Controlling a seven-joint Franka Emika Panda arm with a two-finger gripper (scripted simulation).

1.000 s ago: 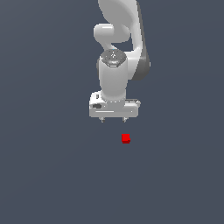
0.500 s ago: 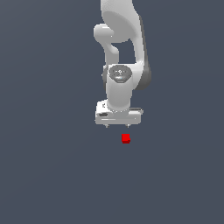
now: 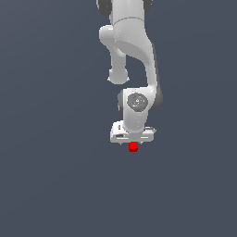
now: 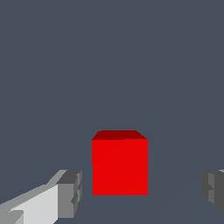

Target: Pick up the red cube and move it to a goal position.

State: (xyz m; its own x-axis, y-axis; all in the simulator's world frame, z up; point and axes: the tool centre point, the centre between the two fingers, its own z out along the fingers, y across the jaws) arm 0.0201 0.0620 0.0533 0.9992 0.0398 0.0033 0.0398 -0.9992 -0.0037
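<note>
The dark grey counter [image 3: 51,185] fills both views, plain and flat. Above it, the white Panda arm [image 3: 132,51] reaches down from the top of the exterior view, with its wrist pointing straight at the surface. The gripper [image 4: 142,192] is spread wide, its grey fingertips [image 4: 70,192] standing apart on either side of the red cube [image 4: 120,166] with a gap to each. The cube rests on the counter directly beneath the gripper, between the fingers and untouched.
</note>
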